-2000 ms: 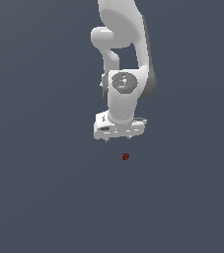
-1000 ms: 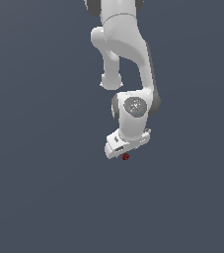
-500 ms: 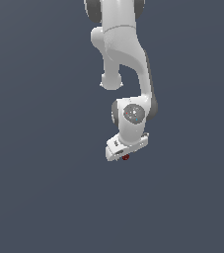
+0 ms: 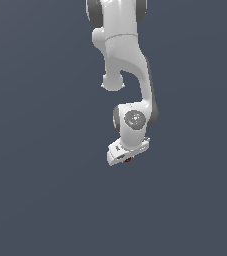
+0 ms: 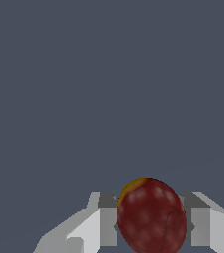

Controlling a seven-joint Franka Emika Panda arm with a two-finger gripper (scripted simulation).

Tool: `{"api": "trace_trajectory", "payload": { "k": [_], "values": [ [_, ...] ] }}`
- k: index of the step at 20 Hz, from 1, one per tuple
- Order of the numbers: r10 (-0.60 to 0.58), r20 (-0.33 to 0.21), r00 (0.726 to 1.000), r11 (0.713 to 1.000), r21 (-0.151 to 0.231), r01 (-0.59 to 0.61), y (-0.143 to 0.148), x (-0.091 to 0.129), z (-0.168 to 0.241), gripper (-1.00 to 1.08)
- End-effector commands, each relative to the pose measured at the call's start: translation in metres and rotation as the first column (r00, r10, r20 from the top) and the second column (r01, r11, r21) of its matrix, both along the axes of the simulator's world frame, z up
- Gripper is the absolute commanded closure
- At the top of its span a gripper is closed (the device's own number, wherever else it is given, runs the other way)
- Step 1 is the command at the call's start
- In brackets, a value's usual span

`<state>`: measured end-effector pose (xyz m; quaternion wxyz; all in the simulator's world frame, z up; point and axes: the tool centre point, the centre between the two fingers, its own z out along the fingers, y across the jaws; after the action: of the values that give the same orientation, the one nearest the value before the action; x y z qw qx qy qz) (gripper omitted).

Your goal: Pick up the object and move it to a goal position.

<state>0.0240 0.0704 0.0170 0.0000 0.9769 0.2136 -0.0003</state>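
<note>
The object (image 5: 152,217) is a dark red, rounded ball with a small yellow-orange patch on one side. In the wrist view it fills the gap between my two grey fingers (image 5: 108,220), and both pads appear to touch its sides. In the exterior view only a small red sliver of the object (image 4: 129,160) peeks out under the white hand. My gripper (image 4: 127,158) hangs low at the end of the bent white arm and is shut on the object. The fingers themselves are hidden behind the hand in the exterior view.
A flat dark grey-blue surface (image 4: 45,200) surrounds the gripper on all sides. The white arm (image 4: 127,55) reaches down from the top of the exterior view. Nothing else shows.
Two seconds ago the hand hung above the object; it has since come down over it. In the last half second the hand has come down slightly, but the object has not visibly shifted.
</note>
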Motion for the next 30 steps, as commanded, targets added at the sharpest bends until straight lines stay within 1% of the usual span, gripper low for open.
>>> {"api": "trace_trajectory", "payload": {
  "k": [1,11,17,24,30],
  "values": [
    [0.0,0.001,1.0,1.0,0.0,0.0,0.0,0.0,0.0,1.08],
    [0.0,0.001,1.0,1.0,0.0,0.0,-0.002,-0.001,0.001,1.08],
    [0.0,0.001,1.0,1.0,0.0,0.0,-0.014,-0.009,0.009,1.08],
    [-0.001,0.001,1.0,1.0,0.0,0.001,-0.046,-0.031,0.031,1.08],
    [-0.001,0.001,1.0,1.0,0.0,0.001,-0.091,-0.062,0.062,1.08]
  ]
}}
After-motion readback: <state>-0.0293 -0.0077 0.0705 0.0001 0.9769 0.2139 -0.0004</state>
